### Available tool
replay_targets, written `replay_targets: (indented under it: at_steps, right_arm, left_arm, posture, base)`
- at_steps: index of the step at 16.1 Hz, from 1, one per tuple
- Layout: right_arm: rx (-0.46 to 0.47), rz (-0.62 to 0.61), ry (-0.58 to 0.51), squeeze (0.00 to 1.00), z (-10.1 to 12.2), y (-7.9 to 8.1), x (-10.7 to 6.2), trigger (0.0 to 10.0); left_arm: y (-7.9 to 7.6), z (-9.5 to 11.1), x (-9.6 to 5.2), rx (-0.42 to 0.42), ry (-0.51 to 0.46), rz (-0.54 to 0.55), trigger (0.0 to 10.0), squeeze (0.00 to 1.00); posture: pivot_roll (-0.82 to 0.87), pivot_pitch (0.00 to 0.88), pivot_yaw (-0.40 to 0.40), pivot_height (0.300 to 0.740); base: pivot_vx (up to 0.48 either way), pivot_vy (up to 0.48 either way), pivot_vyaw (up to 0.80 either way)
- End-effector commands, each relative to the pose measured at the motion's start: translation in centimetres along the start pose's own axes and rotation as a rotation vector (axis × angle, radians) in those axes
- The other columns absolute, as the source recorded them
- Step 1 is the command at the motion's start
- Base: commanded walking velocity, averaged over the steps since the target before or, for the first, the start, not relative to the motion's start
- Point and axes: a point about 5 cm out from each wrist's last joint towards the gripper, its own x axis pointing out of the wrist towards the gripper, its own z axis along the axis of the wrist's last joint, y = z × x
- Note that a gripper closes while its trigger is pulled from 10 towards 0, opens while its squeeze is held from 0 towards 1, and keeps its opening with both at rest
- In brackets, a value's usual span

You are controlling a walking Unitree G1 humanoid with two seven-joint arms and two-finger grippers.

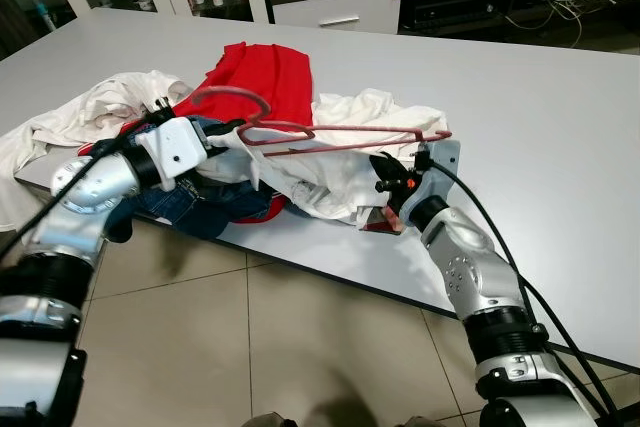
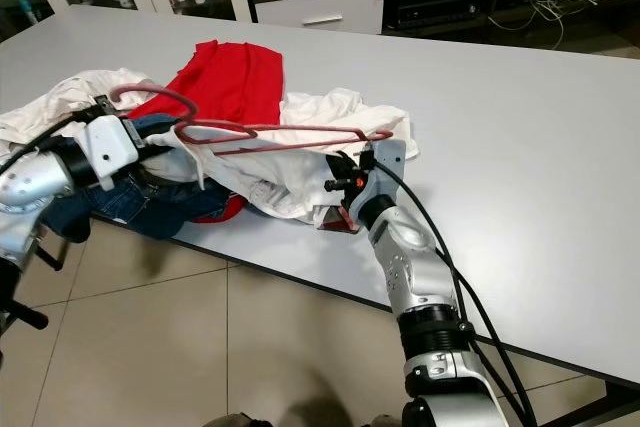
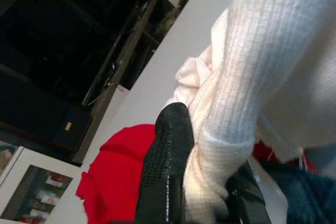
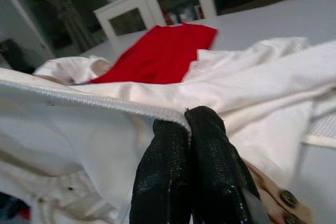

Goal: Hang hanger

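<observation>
Dark red wire, thin and stiff: the hanger (image 1: 330, 132) looks light and probably a little springy. It sits above the clothes (image 1: 300, 162) piled at the table (image 1: 540, 117) edge, hook toward the left gripper (image 3: 205, 182). That gripper's fingers are clamped on a white knit (image 3: 247, 72). The right gripper (image 4: 191, 145) has its fingers together at a white hem (image 4: 100, 103); whether it pinches the cloth, I cannot tell. The best hold seems the hanger's neck under the hook, where wire slips least.
</observation>
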Motion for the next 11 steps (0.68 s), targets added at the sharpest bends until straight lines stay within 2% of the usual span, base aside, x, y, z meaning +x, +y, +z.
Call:
replay_targets:
  at_steps: [1, 3, 6, 8, 11]
  right_arm:
    - [0.011, -0.029, -0.019, 0.00, 0.8, -1.2, -0.5, 0.0]
    - [0.000, 0.001, -0.050, 0.00, 1.5, -1.3, -0.5, 0.0]
    - [0.003, 0.108, -0.115, 0.00, 3.0, 0.3, 0.0, 0.0]
    - [0.008, 0.141, -0.120, 0.00, 3.2, 0.6, 0.2, 0.0]
    - [0.002, 0.144, -0.110, 0.00, 2.9, 0.3, 0.0, 0.0]
  left_arm:
    - [2.0, 0.2, -1.4, 0.046, 0.025, 0.023, 0.0, 0.00]
    - [3.6, 0.5, -2.2, 0.078, 0.038, 0.022, 0.0, 0.00]
    - [6.3, 1.5, -3.0, 0.082, 0.032, 0.024, 0.0, 0.00]
    - [6.8, 1.3, -3.5, 0.069, 0.080, -0.071, 0.0, 0.00]
    - [7.3, 0.9, -4.3, 0.060, 0.130, -0.095, 0.0, 0.00]
  posture:
    - [-0.12, 0.000, 0.126, 0.740]
    - [-0.11, 0.000, 0.112, 0.740]
    - [-0.11, 0.000, 0.107, 0.740]
    - [-0.11, 0.000, 0.105, 0.740]
    - [-0.11, 0.000, 0.106, 0.740]
  base:
    - [0.000, 0.000, 0.00]
    - [0.000, 0.000, 0.00]
    - [0.000, 0.000, 0.00]
    - [0.000, 0.000, 0.00]
    - [0.000, 0.000, 0.00]
